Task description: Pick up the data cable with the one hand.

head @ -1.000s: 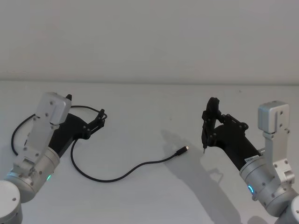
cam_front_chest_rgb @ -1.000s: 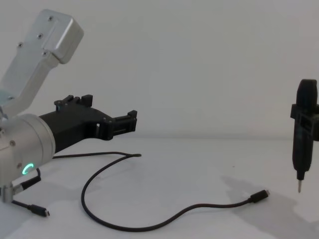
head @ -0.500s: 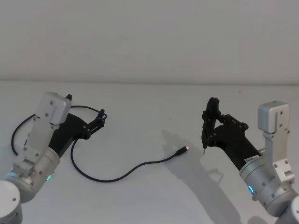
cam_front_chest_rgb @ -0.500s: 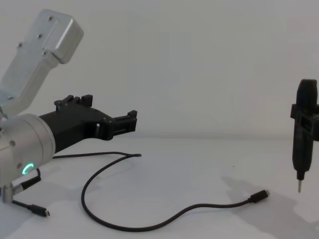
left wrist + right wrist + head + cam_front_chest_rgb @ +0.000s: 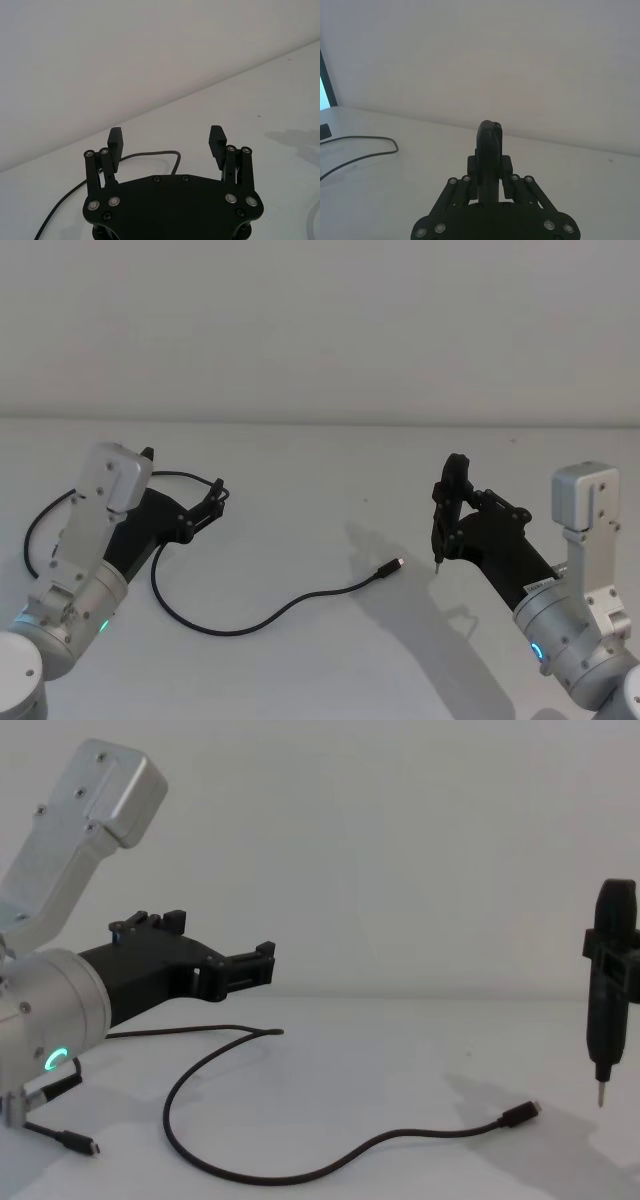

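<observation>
**No legible writing**

No text, brand, number or sign can be read on any surface. A small pale label sits on the black housing of the right arm, well to the right of the data cable, and its print is too small to make out

Bare white table left open between arms. Long thin black data cable laid flat; plug end reachable from left and near side. Approach from right blocked by slim black pen-like tool, clamped upright in right gripper. Black angular left gripper spread, gap between fingers free.
</observation>
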{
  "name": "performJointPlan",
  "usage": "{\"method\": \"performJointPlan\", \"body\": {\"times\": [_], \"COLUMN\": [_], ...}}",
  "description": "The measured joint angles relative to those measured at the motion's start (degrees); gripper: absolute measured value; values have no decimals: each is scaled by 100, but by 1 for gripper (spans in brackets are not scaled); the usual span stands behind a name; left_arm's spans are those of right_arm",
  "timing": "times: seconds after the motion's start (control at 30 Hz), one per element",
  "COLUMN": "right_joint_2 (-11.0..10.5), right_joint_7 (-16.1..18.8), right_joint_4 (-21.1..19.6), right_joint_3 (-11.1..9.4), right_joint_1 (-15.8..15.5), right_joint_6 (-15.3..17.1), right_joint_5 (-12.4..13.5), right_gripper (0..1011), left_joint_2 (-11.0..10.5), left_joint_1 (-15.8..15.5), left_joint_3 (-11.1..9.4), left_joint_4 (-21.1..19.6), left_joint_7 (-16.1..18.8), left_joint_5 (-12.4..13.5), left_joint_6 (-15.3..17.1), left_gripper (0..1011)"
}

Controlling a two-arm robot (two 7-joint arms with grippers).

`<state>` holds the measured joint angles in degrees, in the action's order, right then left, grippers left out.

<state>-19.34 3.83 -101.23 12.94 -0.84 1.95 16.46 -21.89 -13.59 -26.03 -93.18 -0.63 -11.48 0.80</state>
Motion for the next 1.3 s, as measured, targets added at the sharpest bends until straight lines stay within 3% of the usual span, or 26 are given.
{"method": "performJointPlan", "body": {"times": [1.1, 1.3], "right_joint_2": [0, 0], "right_joint_7": [0, 0], "right_joint_4": [0, 0], "right_joint_3": [0, 0], "right_joint_1": [0, 0], "right_joint_6": [0, 0], "right_joint_5": [0, 0], "right_gripper": [275, 275], "left_joint_2": [2, 4], "left_joint_1": [-3, -74], "left_joint_3": [0, -48], "left_joint_4": [0, 32], "left_joint_7": [-8, -161], "left_joint_5": [1, -1], "left_joint_6": [0, 35], "left_gripper": [999, 999]}}
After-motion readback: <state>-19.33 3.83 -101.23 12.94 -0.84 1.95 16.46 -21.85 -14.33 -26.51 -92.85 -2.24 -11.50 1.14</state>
